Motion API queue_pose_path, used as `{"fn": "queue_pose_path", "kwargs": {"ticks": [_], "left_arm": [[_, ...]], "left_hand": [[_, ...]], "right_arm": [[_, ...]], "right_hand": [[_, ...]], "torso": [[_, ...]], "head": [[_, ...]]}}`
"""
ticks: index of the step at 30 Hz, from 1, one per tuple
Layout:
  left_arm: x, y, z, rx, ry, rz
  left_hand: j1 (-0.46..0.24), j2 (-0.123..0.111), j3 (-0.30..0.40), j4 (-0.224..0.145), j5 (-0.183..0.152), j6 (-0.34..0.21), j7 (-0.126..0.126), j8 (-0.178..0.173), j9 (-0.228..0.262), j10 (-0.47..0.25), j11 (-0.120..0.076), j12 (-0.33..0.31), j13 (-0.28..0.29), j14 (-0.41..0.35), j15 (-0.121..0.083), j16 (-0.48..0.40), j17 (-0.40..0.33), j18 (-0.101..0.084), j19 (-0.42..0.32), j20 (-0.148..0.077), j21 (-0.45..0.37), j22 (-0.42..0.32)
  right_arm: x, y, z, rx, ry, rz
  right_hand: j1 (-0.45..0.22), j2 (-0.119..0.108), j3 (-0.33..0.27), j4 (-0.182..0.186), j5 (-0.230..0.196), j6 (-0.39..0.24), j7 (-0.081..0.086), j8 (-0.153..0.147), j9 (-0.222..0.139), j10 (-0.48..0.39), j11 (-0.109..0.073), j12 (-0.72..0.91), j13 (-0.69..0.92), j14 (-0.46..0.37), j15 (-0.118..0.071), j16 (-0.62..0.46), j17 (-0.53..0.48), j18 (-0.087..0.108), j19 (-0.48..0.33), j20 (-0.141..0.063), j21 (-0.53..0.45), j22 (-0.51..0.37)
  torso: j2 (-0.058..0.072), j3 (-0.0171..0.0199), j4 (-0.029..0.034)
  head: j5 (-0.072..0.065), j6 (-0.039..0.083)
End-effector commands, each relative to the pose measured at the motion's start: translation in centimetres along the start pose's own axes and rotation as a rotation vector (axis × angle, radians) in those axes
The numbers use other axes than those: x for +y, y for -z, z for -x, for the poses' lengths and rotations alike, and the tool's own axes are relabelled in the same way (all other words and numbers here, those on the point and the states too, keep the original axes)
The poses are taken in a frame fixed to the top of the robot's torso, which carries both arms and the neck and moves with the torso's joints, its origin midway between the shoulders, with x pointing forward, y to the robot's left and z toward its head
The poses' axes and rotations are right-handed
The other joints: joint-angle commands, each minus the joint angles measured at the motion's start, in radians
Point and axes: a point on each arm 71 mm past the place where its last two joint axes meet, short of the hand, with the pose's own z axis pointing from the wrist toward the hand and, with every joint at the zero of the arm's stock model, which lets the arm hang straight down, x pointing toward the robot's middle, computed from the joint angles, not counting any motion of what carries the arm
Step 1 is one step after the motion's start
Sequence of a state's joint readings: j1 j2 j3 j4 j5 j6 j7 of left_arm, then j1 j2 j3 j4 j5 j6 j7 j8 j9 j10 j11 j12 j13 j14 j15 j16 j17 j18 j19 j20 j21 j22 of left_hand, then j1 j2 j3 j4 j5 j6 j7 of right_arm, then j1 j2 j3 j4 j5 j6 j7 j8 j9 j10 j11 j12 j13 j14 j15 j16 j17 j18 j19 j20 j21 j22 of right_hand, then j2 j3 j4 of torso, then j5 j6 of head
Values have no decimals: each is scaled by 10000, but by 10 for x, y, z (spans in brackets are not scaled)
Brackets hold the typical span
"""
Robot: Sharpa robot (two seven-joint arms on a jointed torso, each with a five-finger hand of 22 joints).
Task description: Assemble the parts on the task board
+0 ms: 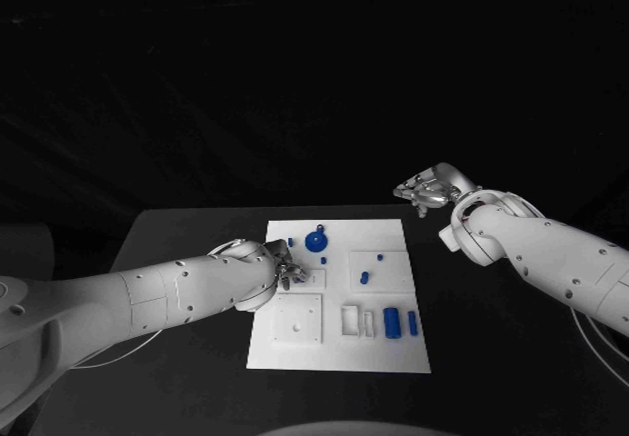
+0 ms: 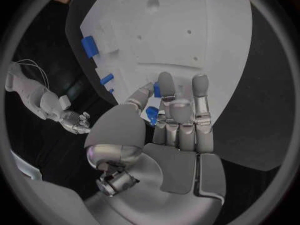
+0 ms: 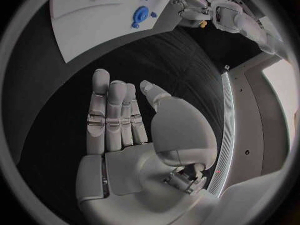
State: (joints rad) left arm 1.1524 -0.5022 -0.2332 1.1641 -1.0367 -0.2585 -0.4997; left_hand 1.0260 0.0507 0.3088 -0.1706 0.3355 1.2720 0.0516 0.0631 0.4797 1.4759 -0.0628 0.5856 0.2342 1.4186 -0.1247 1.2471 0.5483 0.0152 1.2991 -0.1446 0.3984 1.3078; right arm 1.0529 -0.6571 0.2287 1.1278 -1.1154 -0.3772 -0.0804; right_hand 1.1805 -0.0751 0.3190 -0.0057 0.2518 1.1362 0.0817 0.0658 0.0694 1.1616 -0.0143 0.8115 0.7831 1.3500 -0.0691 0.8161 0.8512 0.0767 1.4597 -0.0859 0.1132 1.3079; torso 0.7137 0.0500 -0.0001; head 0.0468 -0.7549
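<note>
The task board (image 1: 394,350) lies flat in the middle of the black table (image 1: 184,236), and the left hand (image 1: 286,270) is over the board's left edge, about halfway along it. From the left wrist camera, its fingers (image 2: 199,92) point out across the white plate with a small blue part (image 2: 152,114) close against the fingertips; whether it is pinched or merely touched, I cannot tell. The right hand (image 1: 426,191) hangs off the board entirely, beyond its far right corner, past the table's far edge, and the right wrist view shows it flat, fingers (image 3: 103,110) straight and side by side with the thumb apart, holding nothing. On the board itself: a round blue disc (image 1: 316,241) sits near the far edge, a blue cylinder (image 1: 391,323) and a thinner blue bar (image 1: 412,322) stand side by side toward the near right part, just beside a white rectangular frame (image 1: 352,320).
</note>
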Motion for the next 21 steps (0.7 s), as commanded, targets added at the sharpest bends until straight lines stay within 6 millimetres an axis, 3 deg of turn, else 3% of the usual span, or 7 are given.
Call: {"fn": "queue_pose_path", "kwargs": {"ticks": [1, 4, 9, 14, 21], "left_arm": [[5, 0, -8, 413, -309, 312], [5, 0, -8, 399, -301, 323], [5, 0, -8, 379, -294, 339], [6, -1, -7, 302, -294, 362], [7, -1, -6, 200, -284, 402]], "left_hand": [[118, 237, 234, -293, 73, 1436, -843, 70, 98, 396, -130, 107, 5, 23, -40, 86, 83, -75, 33, 11, 19, 184], [106, 275, 174, -308, 78, 1381, -880, 106, 1063, 408, -155, 138, -64, 32, -49, 183, 200, -72, 7, 15, 80, 179], [95, 286, 191, -306, 92, 1391, -923, 108, 1641, 400, -170, 247, -54, 32, -45, 246, 294, -64, -1, 17, 101, 179], [55, 310, 200, -273, 165, 1294, -981, 180, 3095, 412, -190, 339, -228, 36, -57, 331, 397, -60, 8, 12, 139, 178], [8, 314, 252, -280, 238, 1334, -1002, 86, 3565, 402, -202, 444, -380, 40, -65, 389, 457, -44, 13, 12, 192, 181]], "right_arm": [[0, 0, -2, 157, -16, -32], [-1, 0, -3, 180, -19, -42], [-2, 0, -4, 210, -22, -62], [-2, 1, -5, 240, -26, -73], [-3, 1, -6, 257, -30, -76]], "right_hand": [[-60, -2, 42, 5, 68, -46, -1, -30, -10, -65, 13, 42, -13, -43, 5, 39, -12, 128, 166, -5, -26, 85], [-81, 0, 56, 6, 85, -54, 3, -31, -11, -68, 17, 45, -13, -46, 6, 35, -17, 127, 172, -4, -53, 88], [-81, 0, 56, 6, 85, -54, 3, -31, -11, -68, 17, 45, -13, -46, 6, 35, -17, 127, 172, -4, -53, 88], [-81, 0, 56, 6, 85, -54, 3, -31, -11, -68, 17, 45, -13, -46, 6, 35, -17, 127, 172, -4, -53, 88], [-103, 4, 58, 15, 132, -52, 2, -31, -10, -65, 15, 49, -13, -43, 5, 38, -17, 127, 184, -5, -61, 95]], "torso": [[-3, -4, 5], [-4, -8, 2], [1, -11, 2], [-2, -5, 6], [2, -3, -5]], "head": [[9, -10], [20, -5], [23, -2], [28, -3], [28, -11]]}}
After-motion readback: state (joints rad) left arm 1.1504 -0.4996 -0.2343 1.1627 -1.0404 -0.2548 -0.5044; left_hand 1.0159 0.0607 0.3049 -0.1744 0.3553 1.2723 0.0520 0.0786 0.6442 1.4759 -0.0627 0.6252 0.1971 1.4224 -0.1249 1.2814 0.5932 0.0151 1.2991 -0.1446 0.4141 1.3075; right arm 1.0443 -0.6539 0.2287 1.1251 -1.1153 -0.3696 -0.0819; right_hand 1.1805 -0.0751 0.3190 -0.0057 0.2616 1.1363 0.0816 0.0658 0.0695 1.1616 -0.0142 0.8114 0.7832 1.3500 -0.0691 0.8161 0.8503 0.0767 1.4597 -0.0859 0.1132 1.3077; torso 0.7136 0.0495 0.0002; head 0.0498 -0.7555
